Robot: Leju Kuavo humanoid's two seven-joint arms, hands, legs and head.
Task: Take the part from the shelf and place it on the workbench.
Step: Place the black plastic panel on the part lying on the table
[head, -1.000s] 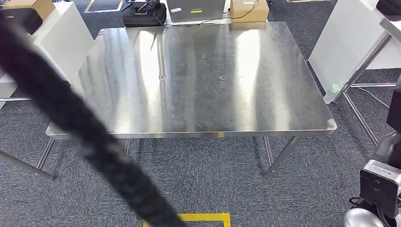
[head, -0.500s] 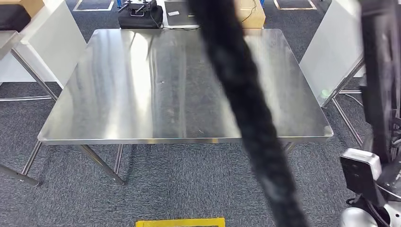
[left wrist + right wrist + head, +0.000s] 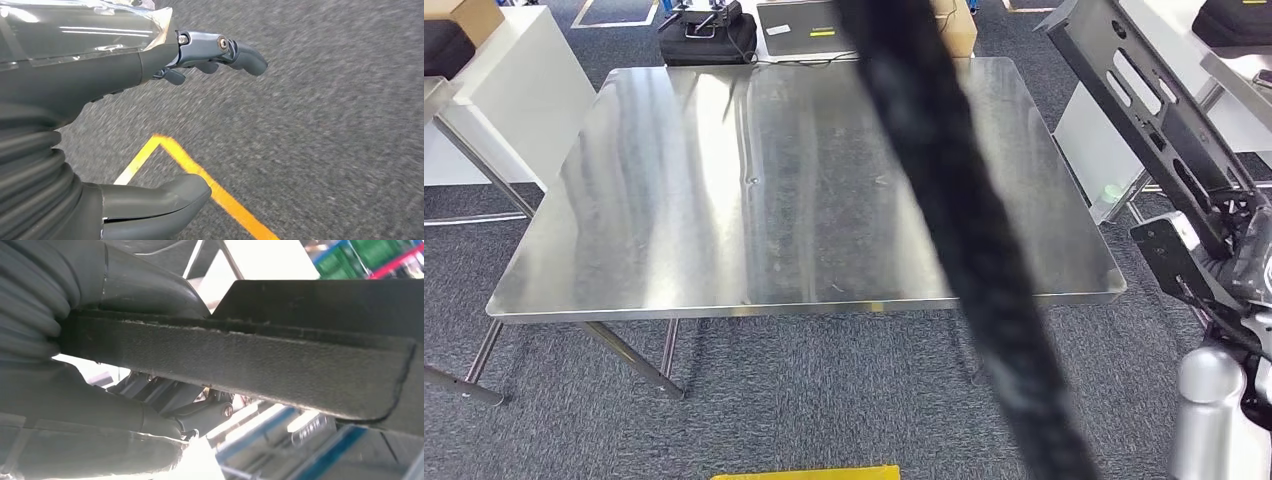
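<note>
Your right hand [image 3: 1236, 235] has its fingers [image 3: 165, 395] clamped around the dark slotted part [image 3: 1149, 100], raised beyond the counter's [image 3: 724, 200] right edge. Your left hand [image 3: 75, 75] hangs over carpet, fingers [image 3: 240, 50] spread, holding nothing.

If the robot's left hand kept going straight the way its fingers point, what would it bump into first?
Probably the grey carpet. The left hand hangs open, holding nothing, and its fingers point out over the floor past the yellow tape line. Nothing else shows in its way, though depth is hard to judge.
</note>
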